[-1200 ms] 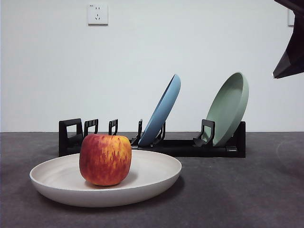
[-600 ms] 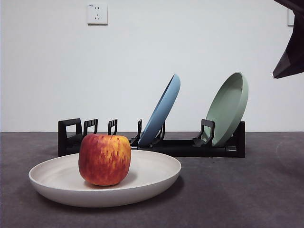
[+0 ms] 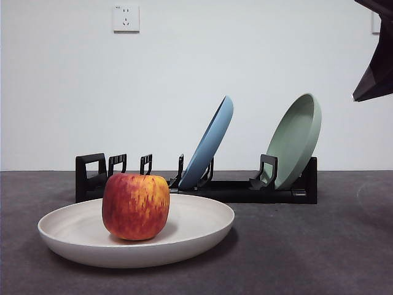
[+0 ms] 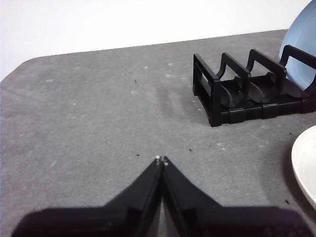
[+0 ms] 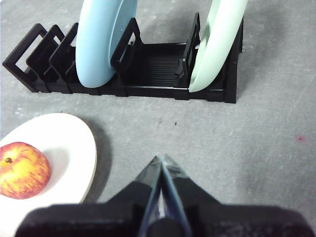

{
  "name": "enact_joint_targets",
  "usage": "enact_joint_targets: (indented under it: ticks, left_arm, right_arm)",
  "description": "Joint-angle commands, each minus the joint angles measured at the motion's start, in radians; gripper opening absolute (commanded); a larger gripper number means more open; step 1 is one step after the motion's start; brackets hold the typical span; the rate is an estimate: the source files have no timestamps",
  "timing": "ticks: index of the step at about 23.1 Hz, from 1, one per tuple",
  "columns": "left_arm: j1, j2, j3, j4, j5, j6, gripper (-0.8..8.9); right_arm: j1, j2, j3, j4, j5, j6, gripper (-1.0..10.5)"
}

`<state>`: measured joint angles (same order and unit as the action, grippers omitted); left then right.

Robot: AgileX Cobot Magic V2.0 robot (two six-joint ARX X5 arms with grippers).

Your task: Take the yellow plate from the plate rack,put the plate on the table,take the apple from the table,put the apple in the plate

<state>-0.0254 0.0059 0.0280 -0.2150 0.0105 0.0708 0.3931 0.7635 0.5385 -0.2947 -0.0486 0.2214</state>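
The red apple [image 3: 136, 206] [image 5: 22, 170] rests inside the yellow plate [image 3: 196, 224] [image 5: 66, 140], which lies flat on the table [image 3: 319, 246] in front of the black plate rack [image 3: 233, 190] [image 5: 153, 74]. An edge of the plate [image 4: 303, 163] shows in the left wrist view. My left gripper [image 4: 161, 160] is shut and empty, hovering over bare table beside the rack's end [image 4: 217, 94]. My right gripper [image 5: 160, 163] is shut and empty, raised above the table to the right of the plate. A black arm tip [image 3: 374, 67] shows at the front view's top right corner.
A blue plate [image 3: 212, 142] [image 5: 101, 42] and a sage-green plate [image 3: 298, 138] [image 5: 217, 44] stand tilted in the rack. Several empty slots [image 3: 116, 166] lie at the rack's left end. A wall socket [image 3: 126, 18] is on the white wall behind.
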Motion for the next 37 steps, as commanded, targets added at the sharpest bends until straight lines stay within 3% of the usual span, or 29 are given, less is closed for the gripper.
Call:
enact_joint_targets:
  ticks: [1,17,19,23,30,37]
  left_arm:
    - [0.000,-0.004,-0.011,-0.003,-0.005,0.004,-0.01]
    - [0.000,-0.003,-0.011,-0.003,-0.006,0.004,-0.01]
    - [0.000,-0.003,-0.011,-0.003,-0.006,0.004,-0.01]
    - [0.000,-0.003,-0.011,-0.003,-0.006,0.004,-0.02]
    - [0.000,-0.003,-0.011,-0.003,-0.006,0.004,-0.01]
    - [0.000,-0.003,-0.011,-0.003,-0.006,0.004,-0.02]
  right_arm:
    - [0.000,0.000,-0.002,0.006,0.003,0.009,0.0]
    - [0.002,-0.011,-0.002,-0.007,0.003,0.005,0.0]
    - [-0.005,-0.068,-0.002,-0.041,0.030,0.005,0.0]
    - [-0.047,-0.224,-0.025,-0.058,0.187,-0.072,0.0]
    - [-0.272,-0.542,-0.241,-0.035,0.175,-0.144,0.0]
    - [-0.296,-0.695,-0.432,0.088,0.061,-0.197,0.0]
